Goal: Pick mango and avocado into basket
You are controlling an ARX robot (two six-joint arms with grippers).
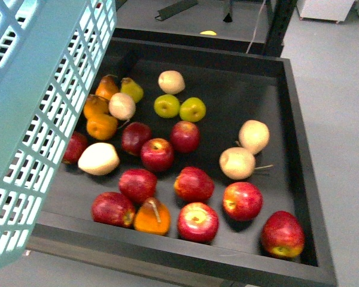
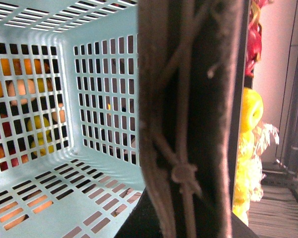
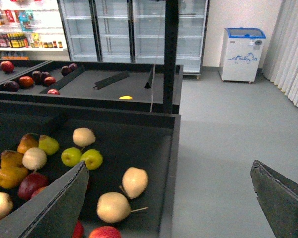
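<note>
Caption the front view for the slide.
Turquoise basket at left over a black tray of red apples and pale pears.

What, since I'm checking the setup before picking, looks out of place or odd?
The basket hangs tilted over the left edge of the bin. The bin holds apples, pears and orange fruit, nothing dark green; one yellow thing lies alone in the farther tray.

Smooth plastic basket (image 1: pixel 60 36), glossy apples (image 1: pixel 194 184), matt tray (image 1: pixel 227 95).

front: over fruit bin (image 1: pixel 239 89) | left wrist: inside basket (image 2: pixel 67 99) | right wrist: same bin
</note>
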